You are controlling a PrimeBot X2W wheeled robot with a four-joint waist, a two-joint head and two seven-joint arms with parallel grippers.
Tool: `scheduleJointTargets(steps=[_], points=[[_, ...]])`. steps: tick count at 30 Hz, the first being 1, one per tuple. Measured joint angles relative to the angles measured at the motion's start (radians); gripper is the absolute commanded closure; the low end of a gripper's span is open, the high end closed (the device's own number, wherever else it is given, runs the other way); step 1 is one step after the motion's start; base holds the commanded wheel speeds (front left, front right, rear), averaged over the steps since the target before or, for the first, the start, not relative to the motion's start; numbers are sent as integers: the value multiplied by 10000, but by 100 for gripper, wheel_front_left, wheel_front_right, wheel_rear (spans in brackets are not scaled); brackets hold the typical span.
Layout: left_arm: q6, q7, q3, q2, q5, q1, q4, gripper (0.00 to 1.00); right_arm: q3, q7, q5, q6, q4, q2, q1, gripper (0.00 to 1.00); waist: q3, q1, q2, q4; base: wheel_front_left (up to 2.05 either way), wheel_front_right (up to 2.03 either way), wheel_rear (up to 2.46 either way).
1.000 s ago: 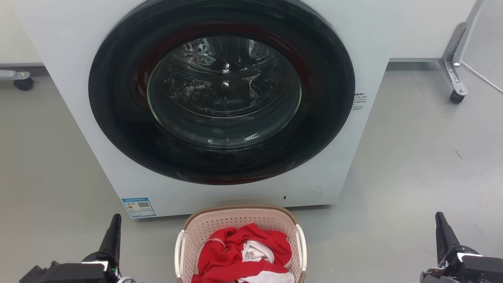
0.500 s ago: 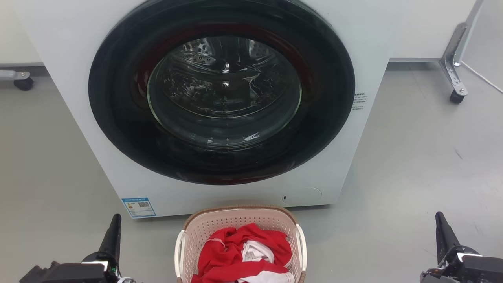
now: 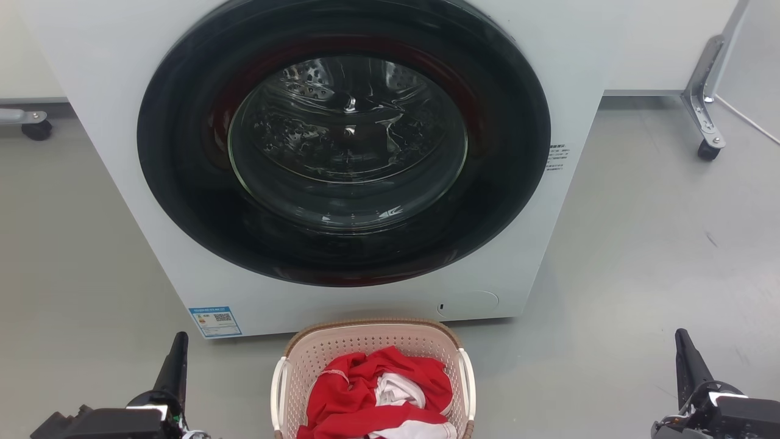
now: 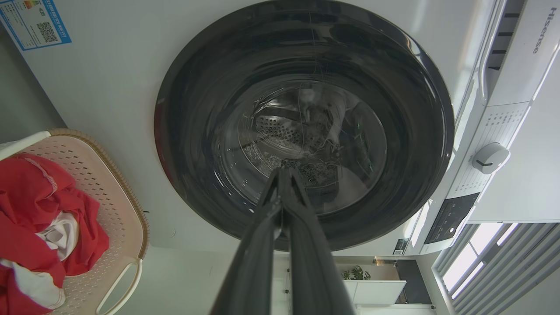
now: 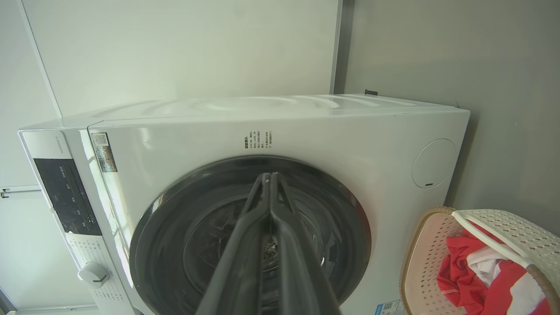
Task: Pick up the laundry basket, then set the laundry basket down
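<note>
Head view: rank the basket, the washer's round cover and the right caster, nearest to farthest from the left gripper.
From the left gripper:
1. basket, just right of it
2. round cover, low on the washer
3. caster, far upper right

- The floor (image 3: pixel 640 244) is grey and smooth.
- A big white washing machine (image 3: pixel 344 140) stands on it.
- The laundry basket (image 3: pixel 365 341) sits on the floor just in front of the washing machine.
- A small black wheel (image 3: pixel 708 150) rests on the floor far off to the right.
- Another black wheel (image 3: pixel 36 130) rests far off to the left.
</note>
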Motion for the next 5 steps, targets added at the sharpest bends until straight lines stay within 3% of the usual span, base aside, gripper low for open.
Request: scheduleJointTargets(steps=[5], points=[[0, 0, 0, 0, 0, 0, 0, 100, 0, 0, 0, 0, -2, 0, 0, 100, 0, 0, 0, 0, 0, 0, 0]])
